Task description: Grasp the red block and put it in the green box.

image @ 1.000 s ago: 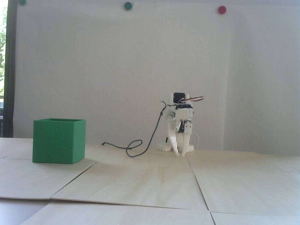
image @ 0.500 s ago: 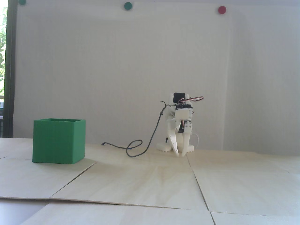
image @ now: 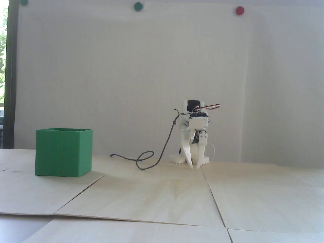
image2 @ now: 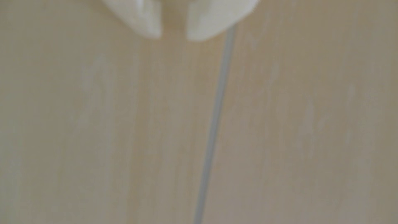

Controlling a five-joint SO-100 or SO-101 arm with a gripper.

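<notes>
**Pale wood, white arm folded, block out of sight**

Pale plywood panels (image: pixel 162 197) make up the table, their seams seen as thin dark lines in the fixed view. The green box (image: pixel 63 153) is set on the left of that view, upright, open at the top, well apart from the arm. Its inside cannot be seen from this low angle. The red block is not seen in either view — whether it lies within the box cannot be told.

The white arm (image: pixel 195 126) is folded down at the back of the table, close to the wall, with its gripper (image: pixel 195 167) pointed at the wood. The two fingertips are held a small way apart, with nothing between them; the tips are at or just above the surface, and contact cannot be judged. In the wrist view the same gripper (image2: pixel 174 36) is seen at the top edge, blurred, the jaws parted by a narrow gap through which bare wood shows. A panel seam (image2: pixel 213 129) is seen running down from beside one fingertip to the bottom edge.

A dark cable (image: pixel 149 159) is draped from the arm's upper part down to the table, where it is looped between arm and box. On the wall, two green dots (image: pixel 138 6) and one red dot (image: pixel 239 10) are fixed near the top.
</notes>
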